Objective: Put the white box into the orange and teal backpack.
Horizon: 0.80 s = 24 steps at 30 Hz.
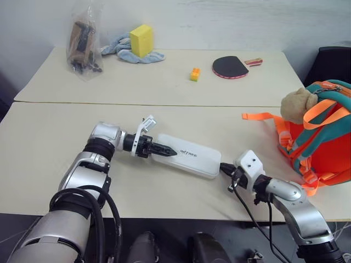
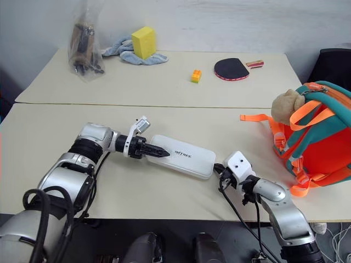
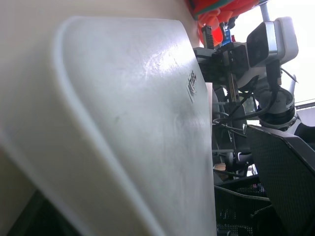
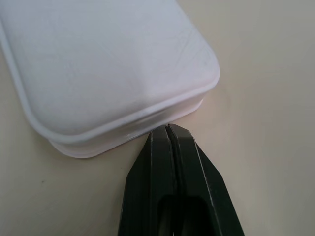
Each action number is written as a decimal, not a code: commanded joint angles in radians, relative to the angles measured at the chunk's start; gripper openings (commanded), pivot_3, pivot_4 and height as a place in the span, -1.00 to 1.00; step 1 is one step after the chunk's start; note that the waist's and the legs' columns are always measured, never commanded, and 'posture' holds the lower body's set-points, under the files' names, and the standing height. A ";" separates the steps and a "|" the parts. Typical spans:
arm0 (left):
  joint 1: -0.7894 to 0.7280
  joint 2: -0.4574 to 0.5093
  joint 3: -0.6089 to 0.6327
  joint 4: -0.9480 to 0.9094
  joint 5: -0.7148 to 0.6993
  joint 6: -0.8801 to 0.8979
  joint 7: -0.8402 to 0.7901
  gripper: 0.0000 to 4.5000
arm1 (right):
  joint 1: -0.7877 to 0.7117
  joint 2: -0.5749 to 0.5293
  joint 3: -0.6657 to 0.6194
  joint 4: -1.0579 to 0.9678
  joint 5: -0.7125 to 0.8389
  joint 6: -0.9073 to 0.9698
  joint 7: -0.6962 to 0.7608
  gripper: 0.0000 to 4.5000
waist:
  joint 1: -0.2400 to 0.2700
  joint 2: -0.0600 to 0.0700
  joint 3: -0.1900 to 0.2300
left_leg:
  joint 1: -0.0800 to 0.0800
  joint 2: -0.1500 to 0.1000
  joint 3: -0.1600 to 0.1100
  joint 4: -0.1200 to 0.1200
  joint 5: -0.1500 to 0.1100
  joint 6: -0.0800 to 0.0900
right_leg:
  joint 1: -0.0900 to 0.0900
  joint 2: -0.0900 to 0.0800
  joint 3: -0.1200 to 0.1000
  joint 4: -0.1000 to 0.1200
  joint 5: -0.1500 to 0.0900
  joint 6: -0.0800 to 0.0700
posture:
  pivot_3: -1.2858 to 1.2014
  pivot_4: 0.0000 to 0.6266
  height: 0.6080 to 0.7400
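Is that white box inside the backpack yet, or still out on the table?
Still out. The white box lies flat on the table, apart from the orange and teal backpack.

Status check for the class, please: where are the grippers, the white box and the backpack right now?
Left gripper open at white box. Right gripper shut, tips against box's other end. Box flat on table; orange and teal backpack beside, path unobstructed.

The flat white rectangular box with rounded corners [image 2: 182,156] lies on the near beige table [image 2: 164,123]; the left gripper [image 2: 159,152], its black fingers over the box's left end, meets it there; the right gripper [image 2: 218,169] sits at the box's right end, fingers pressed together. The orange and teal backpack with tan plush toy [image 2: 315,139] stands at the table's right edge, well apart from the box; the far table holds a yellow sponge block [image 2: 143,41], a small orange brick [image 2: 195,75] and a black paddle [image 2: 232,68].
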 commanded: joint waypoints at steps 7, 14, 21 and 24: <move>-0.027 -0.011 0.040 -0.029 -0.009 -0.021 -0.018 0.50 | 0.010 -0.013 -0.010 -0.024 -0.008 -0.018 0.006 -1.00 | 0.000 0.000 0.000 | 0.000 0.000 0.000 0.000 0.000 0.000 | 0.000 0.000 0.000 0.000 0.000 0.000 | 0.03 -0.52 1.00; -0.013 0.027 0.037 -0.059 -0.012 0.012 -0.055 -0.39 | 0.048 -0.020 -0.024 -0.050 -0.008 -0.019 -0.006 -1.00 | 0.000 0.000 0.000 | 0.000 0.000 0.000 0.000 0.000 0.000 | 0.000 0.000 0.000 0.000 0.000 0.000 | 0.03 -0.52 1.00; 0.061 0.077 0.075 -0.252 -0.122 0.123 -0.088 -0.41 | 0.165 -0.011 -0.107 -0.186 0.006 0.046 -0.077 -0.84 | -0.001 0.000 0.000 | -0.001 0.000 0.000 0.000 0.000 -0.001 | -0.001 0.000 -0.001 0.000 0.000 0.000 | 0.03 -0.52 1.00; 0.100 0.081 0.123 -0.362 -0.193 0.197 -0.044 -0.41 | 0.271 0.005 -0.199 -0.303 0.073 0.094 -0.087 -0.46 | 0.002 0.000 0.000 | -0.002 0.000 -0.003 0.000 0.000 -0.001 | -0.001 0.000 -0.003 0.002 0.000 0.000 | 0.03 -0.52 1.00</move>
